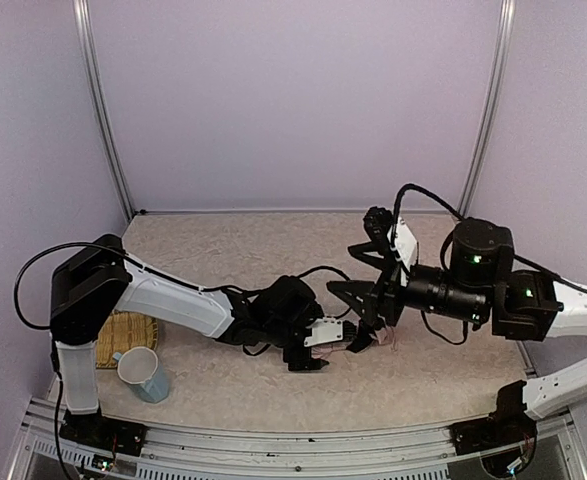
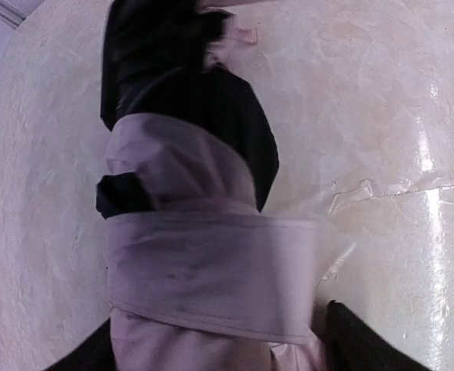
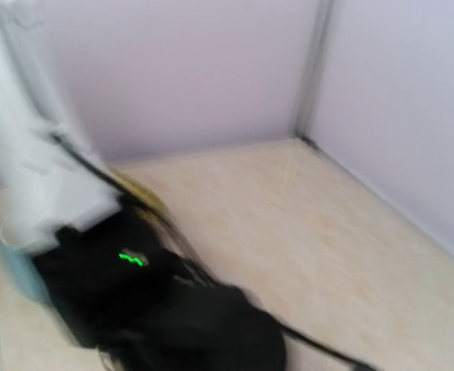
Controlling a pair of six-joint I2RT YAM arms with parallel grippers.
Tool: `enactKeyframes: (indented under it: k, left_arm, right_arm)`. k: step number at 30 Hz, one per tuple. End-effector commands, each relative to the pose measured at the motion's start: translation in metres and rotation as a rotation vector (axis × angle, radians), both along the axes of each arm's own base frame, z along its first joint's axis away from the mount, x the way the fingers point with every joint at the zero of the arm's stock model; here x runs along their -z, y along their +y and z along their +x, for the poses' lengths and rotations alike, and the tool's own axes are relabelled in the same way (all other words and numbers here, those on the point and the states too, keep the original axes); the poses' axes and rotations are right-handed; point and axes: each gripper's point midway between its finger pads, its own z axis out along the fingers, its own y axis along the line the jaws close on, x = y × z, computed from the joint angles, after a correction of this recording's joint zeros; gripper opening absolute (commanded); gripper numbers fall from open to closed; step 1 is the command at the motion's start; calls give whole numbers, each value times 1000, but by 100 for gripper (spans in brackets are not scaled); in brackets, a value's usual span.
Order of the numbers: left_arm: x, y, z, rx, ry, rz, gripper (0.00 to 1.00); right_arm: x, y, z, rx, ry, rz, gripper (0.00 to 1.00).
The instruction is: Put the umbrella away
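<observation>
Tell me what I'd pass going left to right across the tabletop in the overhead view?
pale blue cup → left hand → umbrella, only a scrap of pink showing → right arm's bulky black joint. What overlaps these is left out.

Umbrella point(image 2: 211, 263) mid-table point(image 1: 253, 250); cup point(image 1: 145, 374) just before mat point(image 1: 131, 328), near-left corner.
</observation>
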Motion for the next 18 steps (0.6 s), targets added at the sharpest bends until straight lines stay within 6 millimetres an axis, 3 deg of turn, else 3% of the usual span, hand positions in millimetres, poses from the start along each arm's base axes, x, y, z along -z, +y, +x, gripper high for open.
enactKeyframes:
  k: [1, 3, 4, 8, 10, 12, 14, 17, 18]
  left_arm:
    - [-27, -4, 18, 17, -139, -30, 99]
    - [-43, 4, 11, 39, -126, -47, 99]
    - [-50, 9, 6, 60, -112, -53, 99]
    - [-59, 41, -6, 73, -108, -45, 99]
    - [-54, 59, -9, 51, -115, -17, 99]
    - [-61, 71, -3, -19, -160, -20, 99]
    - [-84, 81, 11, -135, -212, -63, 99]
    - [-139, 100, 40, -361, -200, -243, 99]
    - [-160, 115, 52, -449, -174, -313, 99]
  right_arm:
    - [53, -31, 47, 182, 326, -192, 81]
    - [66, -49, 64, 260, 396, -249, 88]
    - [71, -57, 69, 278, 418, -265, 98]
    - [104, -85, 86, 295, 484, -320, 100]
    - [126, -82, 88, 256, 502, -386, 100]
    - [154, -72, 91, 198, 507, -491, 100]
    - [171, -58, 99, 142, 501, -573, 100]
    - [197, -42, 117, 78, 450, -709, 100]
    - [206, -37, 124, 47, 406, -770, 100]
